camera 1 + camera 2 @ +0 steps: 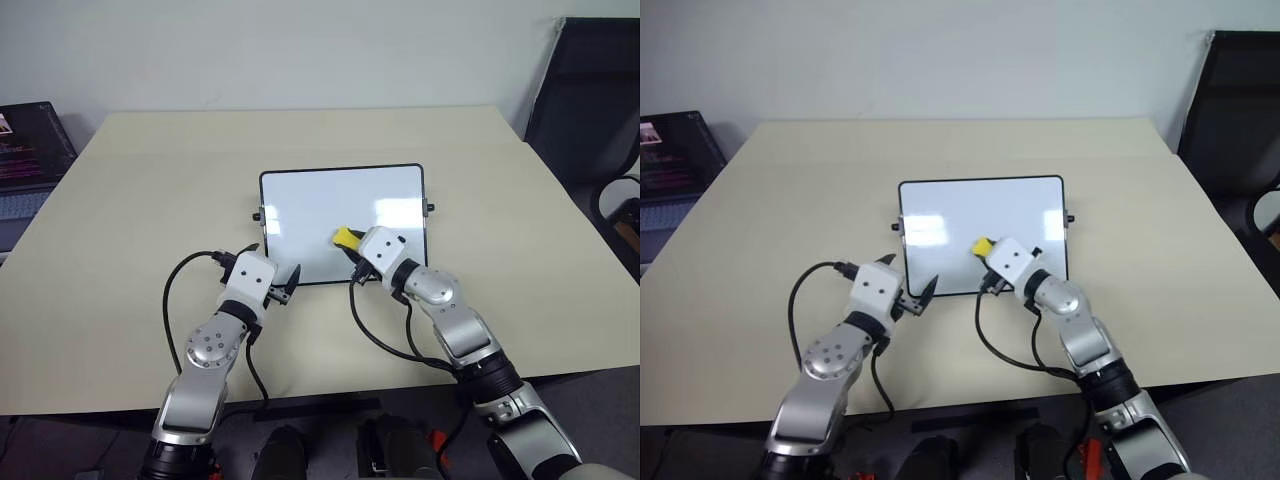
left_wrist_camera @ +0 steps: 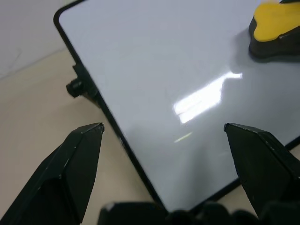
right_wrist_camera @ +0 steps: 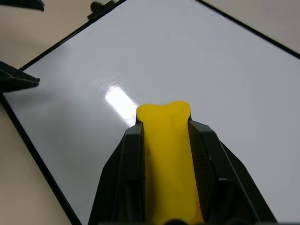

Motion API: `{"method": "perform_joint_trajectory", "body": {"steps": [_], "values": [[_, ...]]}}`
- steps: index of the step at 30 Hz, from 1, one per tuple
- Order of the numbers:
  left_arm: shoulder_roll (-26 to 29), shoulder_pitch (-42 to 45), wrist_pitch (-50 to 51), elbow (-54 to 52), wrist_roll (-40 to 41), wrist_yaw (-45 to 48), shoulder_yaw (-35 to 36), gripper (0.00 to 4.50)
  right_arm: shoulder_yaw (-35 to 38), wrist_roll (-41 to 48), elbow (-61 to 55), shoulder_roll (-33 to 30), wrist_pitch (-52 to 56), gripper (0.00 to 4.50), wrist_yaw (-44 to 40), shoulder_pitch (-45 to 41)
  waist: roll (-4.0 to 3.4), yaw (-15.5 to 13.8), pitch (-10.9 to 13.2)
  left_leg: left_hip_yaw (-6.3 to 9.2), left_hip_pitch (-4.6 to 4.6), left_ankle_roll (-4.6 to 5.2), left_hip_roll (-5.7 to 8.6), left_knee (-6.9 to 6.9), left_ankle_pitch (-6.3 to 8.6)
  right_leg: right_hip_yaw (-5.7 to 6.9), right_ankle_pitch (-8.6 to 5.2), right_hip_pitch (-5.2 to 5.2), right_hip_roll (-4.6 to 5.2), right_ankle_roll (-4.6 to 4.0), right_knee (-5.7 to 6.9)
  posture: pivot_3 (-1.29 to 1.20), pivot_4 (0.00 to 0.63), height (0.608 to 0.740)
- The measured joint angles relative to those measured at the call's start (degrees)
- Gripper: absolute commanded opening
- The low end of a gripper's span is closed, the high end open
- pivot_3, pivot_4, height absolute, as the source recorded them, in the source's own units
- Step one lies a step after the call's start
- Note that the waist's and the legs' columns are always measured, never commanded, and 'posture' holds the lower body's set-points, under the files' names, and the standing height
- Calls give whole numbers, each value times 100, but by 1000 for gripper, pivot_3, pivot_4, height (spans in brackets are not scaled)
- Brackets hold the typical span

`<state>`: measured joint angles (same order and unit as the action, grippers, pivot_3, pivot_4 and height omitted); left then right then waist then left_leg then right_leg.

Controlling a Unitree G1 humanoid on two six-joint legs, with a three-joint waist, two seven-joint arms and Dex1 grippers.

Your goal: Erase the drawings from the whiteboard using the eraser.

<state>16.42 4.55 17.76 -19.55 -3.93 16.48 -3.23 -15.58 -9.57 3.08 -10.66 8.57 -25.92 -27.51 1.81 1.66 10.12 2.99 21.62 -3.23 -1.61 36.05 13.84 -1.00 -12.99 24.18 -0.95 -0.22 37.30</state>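
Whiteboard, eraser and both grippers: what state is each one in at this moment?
whiteboard: lying flat on the table, surface wiped, no marks visible.
eraser: clamped between the right gripper's fingers, its tip over the board.
right gripper: shut on the eraser.
left gripper: open, holding nothing, at the board's near left corner.
laptop: open, at the table's far left.

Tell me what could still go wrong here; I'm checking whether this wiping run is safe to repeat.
The whiteboard lies loose on the table; the left claw stands open at its near corner, not pinning it, so a wipe might slide it. The right claw pinches the eraser by its sides, so hard pressing might twist it out.
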Motion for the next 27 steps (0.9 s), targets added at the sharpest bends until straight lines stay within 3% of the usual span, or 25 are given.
{"method": "perform_joint_trajectory", "body": {"steps": [11,20,27], "values": [[-12,571,-282,246,1236,1315,-153,4500,865,243,-1591,-445,1784,1012,152,225,0,-10,0,9,17,-1,5,-1,1,3,2,0,0,4,-22,0,150,740],[-9,1182,108,424,2302,2494,-450,4500,1847,412,-1864,-975,3047,1012,403,518,-2,28,1,5,15,-1,5,-2,1,3,2,0,-3,4,-20,0,150,740],[241,1244,146,769,2423,3203,-654,4500,2374,715,-1884,-985,3620,1012,585,767,-4,24,2,5,15,0,5,-2,1,3,2,1,-4,4,-21,0,150,740]]}}
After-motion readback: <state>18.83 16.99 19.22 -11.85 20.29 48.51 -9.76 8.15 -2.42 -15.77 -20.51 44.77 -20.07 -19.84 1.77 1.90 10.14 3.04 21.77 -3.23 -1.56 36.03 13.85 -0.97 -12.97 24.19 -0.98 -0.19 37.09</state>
